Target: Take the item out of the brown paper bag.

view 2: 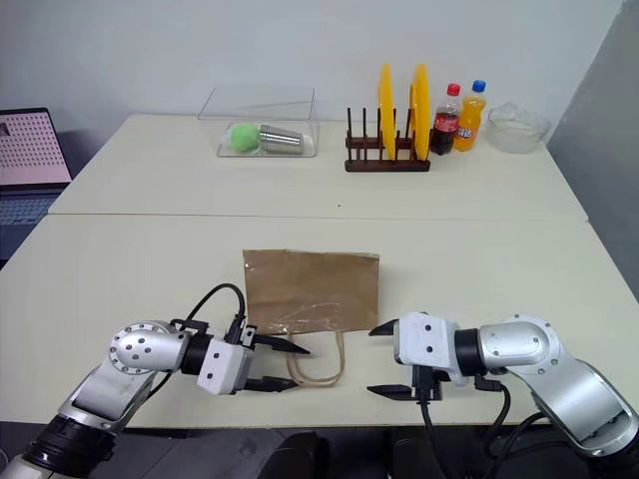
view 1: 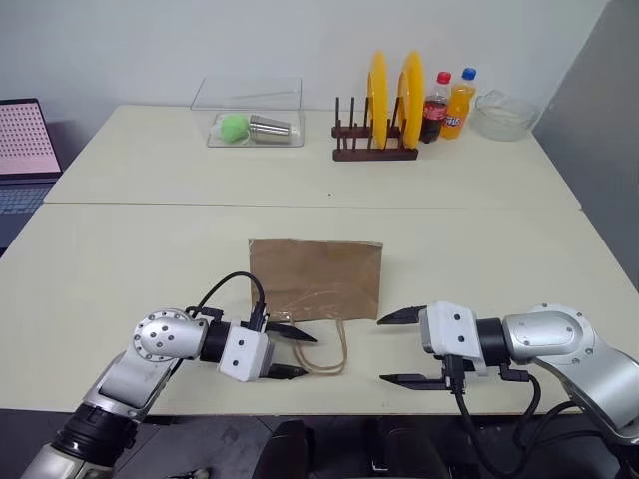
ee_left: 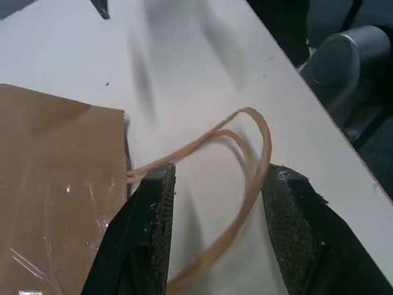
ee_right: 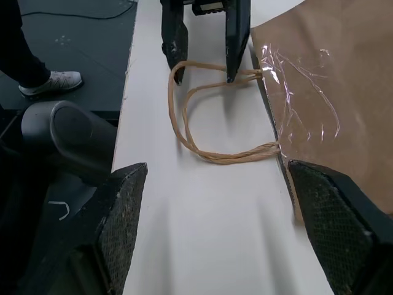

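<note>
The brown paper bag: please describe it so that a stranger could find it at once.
On the near cream table, the brown paper bag lies flat by the front edge, between the two end effectors. Unlike the far items, it is flat crinkled paper, with tan cord handles looping toward the edge.

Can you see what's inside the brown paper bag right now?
No. The brown paper bag lies flat and closed on the table, so its contents are covered. Only its cord handles and some clear tape show outside.
</note>
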